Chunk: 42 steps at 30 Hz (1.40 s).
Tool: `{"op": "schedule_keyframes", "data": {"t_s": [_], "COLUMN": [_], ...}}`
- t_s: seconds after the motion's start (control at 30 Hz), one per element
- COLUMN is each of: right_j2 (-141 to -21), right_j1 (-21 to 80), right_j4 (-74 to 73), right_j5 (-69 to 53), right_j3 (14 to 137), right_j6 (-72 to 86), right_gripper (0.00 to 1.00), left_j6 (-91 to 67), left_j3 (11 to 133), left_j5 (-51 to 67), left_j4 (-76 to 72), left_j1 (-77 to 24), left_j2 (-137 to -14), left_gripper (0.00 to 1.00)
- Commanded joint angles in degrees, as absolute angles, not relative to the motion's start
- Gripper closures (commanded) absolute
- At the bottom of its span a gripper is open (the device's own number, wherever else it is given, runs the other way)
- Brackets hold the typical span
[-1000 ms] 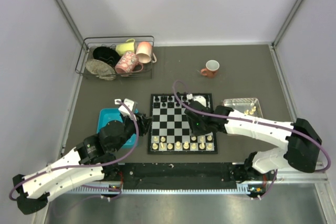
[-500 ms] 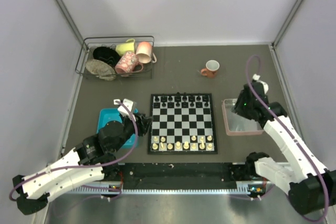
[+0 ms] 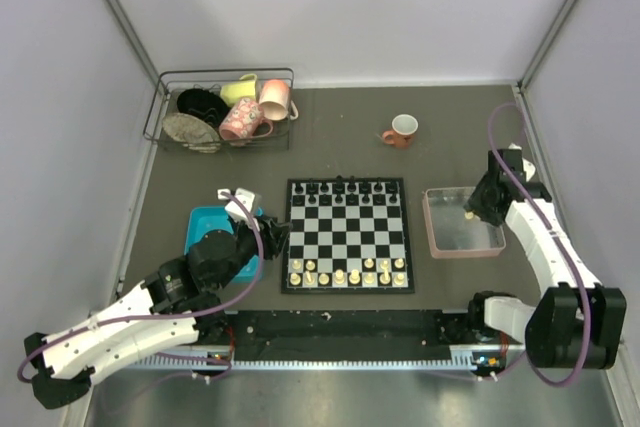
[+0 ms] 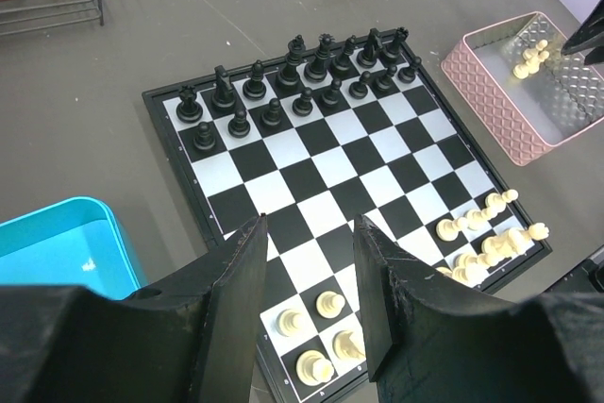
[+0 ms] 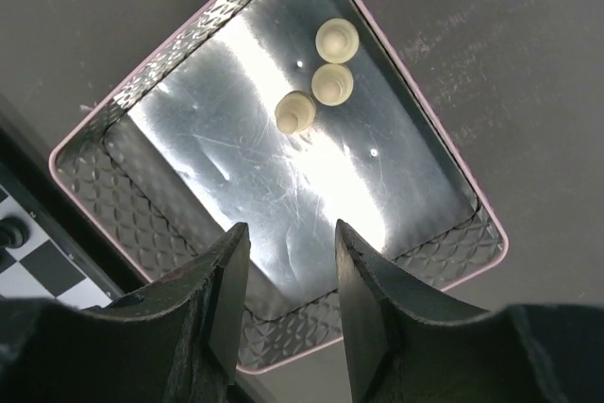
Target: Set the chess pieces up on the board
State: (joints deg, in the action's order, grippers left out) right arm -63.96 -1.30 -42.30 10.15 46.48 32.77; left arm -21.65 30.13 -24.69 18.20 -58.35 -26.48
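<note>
Right jaws: apart, empty, above the pink diamond-embossed metal tray (image 5: 132, 197). Three small cream-white chess pieces (image 5: 332, 84) lie in it, at 12 o'clock of the jaws. Left jaws: apart, empty, at the 9 o'clock edge of the flat black-and-white chequered board (image 4: 321, 197). More cream-white pieces stand along its 6 o'clock rows. The tray sits at the board's 3 o'clock.

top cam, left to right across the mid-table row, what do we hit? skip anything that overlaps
blue tray → board → pink tray
</note>
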Motion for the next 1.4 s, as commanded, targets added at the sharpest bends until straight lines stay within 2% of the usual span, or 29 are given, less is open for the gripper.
{"op": "schedule_keyframes", "data": {"t_s": [0.0, 0.6, 1.1, 1.37], "right_j2": [-66.79, -77.07, -79.8, -80.16], "right_j1": [-3.07, -5.8, -6.77, -6.86], "right_j4": [-37.97, -30.59, -28.65, -28.39], "right_j5": [10.29, 6.95, 6.68, 6.24], "right_j3": [47.29, 47.11, 46.76, 46.85], "right_j6": [31.73, 30.5, 29.62, 29.36], "right_gripper": [0.6, 0.67, 0.76, 0.92], "left_j6": [-22.59, -22.68, -22.76, -22.68], "left_j3": [29.18, 29.09, 29.27, 29.27], "left_j5": [-24.34, -24.7, -25.05, -25.22], "left_j4": [16.61, 17.05, 17.31, 17.14], "left_j1": [-58.09, -58.1, -58.01, -58.1], "left_j2": [-25.58, -25.22, -24.87, -24.79], "left_gripper": [0.53, 0.54, 0.54, 0.54]}}
